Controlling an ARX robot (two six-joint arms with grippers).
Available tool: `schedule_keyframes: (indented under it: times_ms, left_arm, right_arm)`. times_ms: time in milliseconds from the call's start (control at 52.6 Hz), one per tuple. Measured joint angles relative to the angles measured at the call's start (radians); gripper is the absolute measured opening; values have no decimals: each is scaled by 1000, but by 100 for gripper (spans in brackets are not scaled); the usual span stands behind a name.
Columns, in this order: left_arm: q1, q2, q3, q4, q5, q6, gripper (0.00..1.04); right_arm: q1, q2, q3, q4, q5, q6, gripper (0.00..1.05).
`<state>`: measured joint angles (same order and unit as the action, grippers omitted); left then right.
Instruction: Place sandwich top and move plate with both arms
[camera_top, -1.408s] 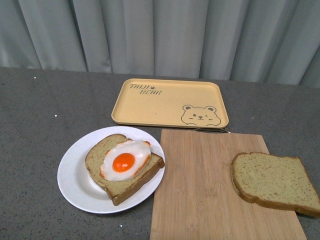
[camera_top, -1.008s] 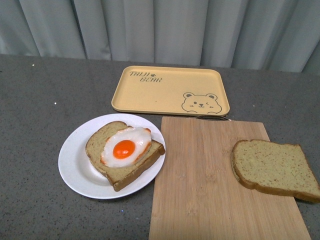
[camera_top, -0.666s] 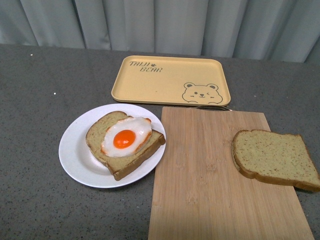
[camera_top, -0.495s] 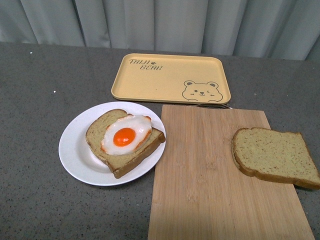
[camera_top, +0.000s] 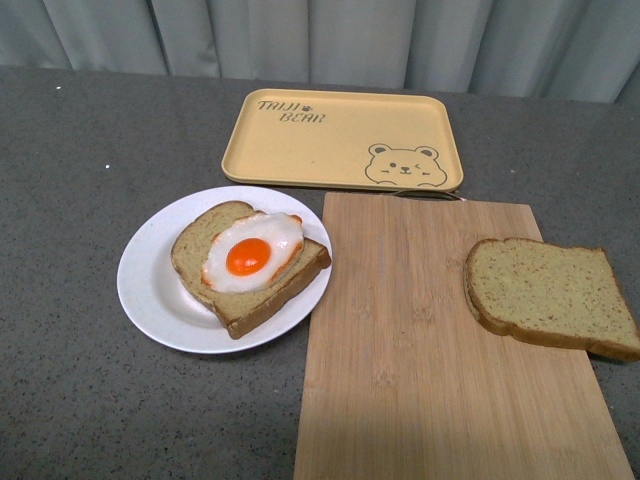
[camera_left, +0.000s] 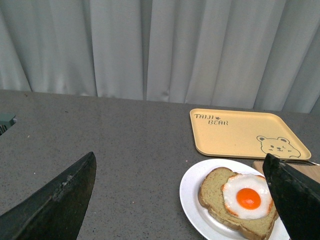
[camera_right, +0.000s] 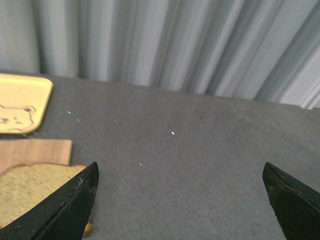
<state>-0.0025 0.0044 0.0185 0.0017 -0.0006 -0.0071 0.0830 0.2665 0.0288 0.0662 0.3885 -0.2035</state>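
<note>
the sandwich top (camera_top: 548, 296) is on the cutting board (camera_top: 400, 350), far right, long side crossways, with the plate (camera_top: 150, 300) well off left. I'd say the right claw (camera_right: 180, 167) is closer, spread wide, bread lying inward of it. The left claw (camera_left: 180, 157) gapes wide too.

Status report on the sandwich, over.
Left gripper and right gripper open, empty. Sandwich top on cutting board, untouched. Plate holds egg slice. No obstruction seen.

Yellow bear tray (camera_top: 340, 140) just behind a wooden cutting board (camera_top: 400, 350) on grey table (camera_top: 70, 400)
</note>
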Motion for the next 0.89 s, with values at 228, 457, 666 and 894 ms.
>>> schedule_keyframes:
  times_ms: [228,457,666,894]
  left_arm:
    - [0,0,0,0,0,0,98]
    - [0,0,0,0,0,0,98]
    - [0,0,0,0,0,0,98]
    - [0,0,0,0,0,0,98]
  right_arm:
    - [-181,493,103,242,-301,71,95]
    - [-359,1004,328,148,-647,150,95]
    - [-430,1294,534,-6,-855,198,95]
    - [-434,1490,662,-33,-991,281,95]
